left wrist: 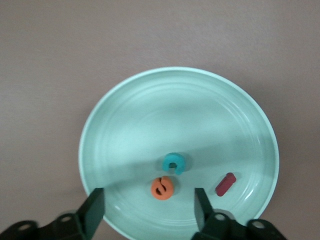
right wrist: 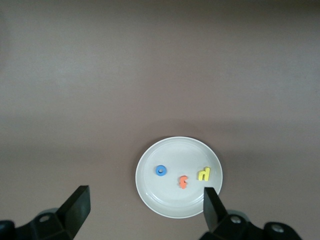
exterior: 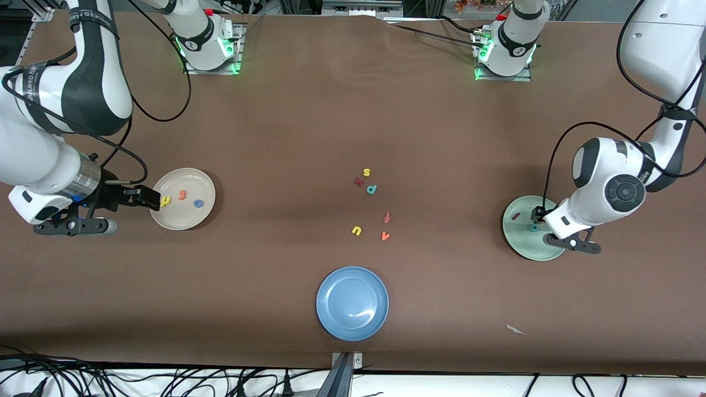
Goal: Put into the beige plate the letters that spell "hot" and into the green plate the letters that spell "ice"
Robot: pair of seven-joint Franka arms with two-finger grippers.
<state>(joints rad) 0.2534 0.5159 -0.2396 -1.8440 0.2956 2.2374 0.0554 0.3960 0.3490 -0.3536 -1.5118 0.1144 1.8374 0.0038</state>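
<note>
brown table; only left wrist view shows orange e.

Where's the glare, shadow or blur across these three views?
Front view: white glare streak on the blue plate, green glow from LEDs at both arm bases. Left wrist view: a soft shadow band crosses the green plate; the jaws' mount at the frame edge looks blurred. Right wrist view: uneven light, the beige plate sharp.

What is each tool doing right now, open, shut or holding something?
Left tool: open over the green plate, holding nothing; the orange e lies below it.
Right tool: open, empty, by the beige plate.
</note>
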